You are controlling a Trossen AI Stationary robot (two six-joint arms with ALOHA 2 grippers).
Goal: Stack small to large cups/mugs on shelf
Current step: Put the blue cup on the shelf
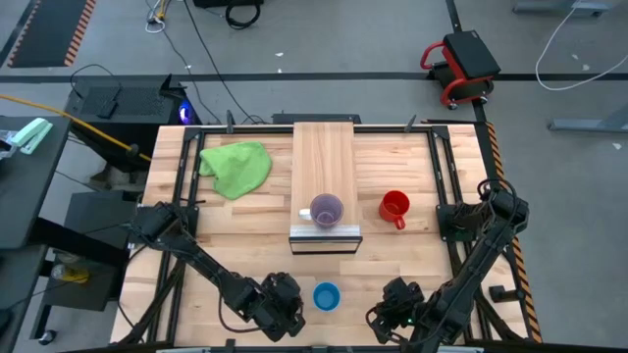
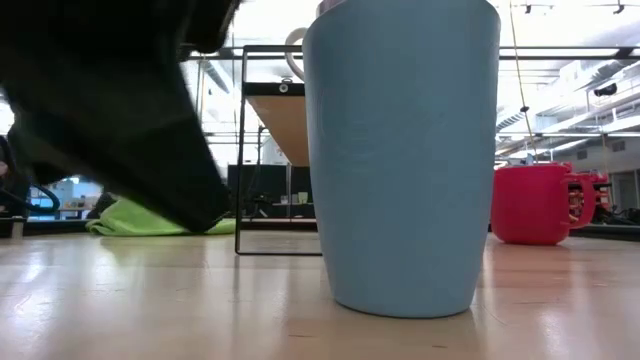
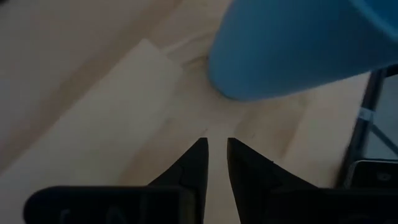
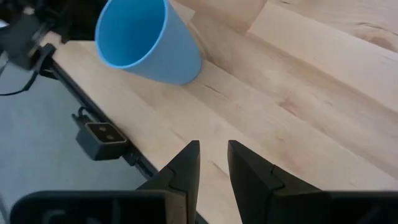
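Observation:
The bright blue cup (image 1: 326,296) stands upright on its base on the tabletop near the near edge; it fills the low view (image 2: 400,160) and shows in both wrist views (image 3: 298,43) (image 4: 149,43). My left gripper (image 1: 297,302) (image 3: 213,155) sits just left of it, part open, not touching. My right gripper (image 1: 385,312) (image 4: 213,158) is to the cup's right, farther off, part open and empty. The translucent purple cup (image 1: 327,210) stands on the shelf (image 1: 324,157) near its silver metal strip (image 1: 326,238). The red mug (image 1: 394,207) (image 2: 535,205) stands on the table right of the shelf.
A green cloth (image 1: 235,167) (image 2: 140,218) lies left of the shelf at the far side. Black metal rails (image 1: 182,186) run along the table's left and right sides. The table's near edge (image 4: 93,99) is close in front of the blue cup. Bare wood (image 1: 245,235) lies between cloth and grippers.

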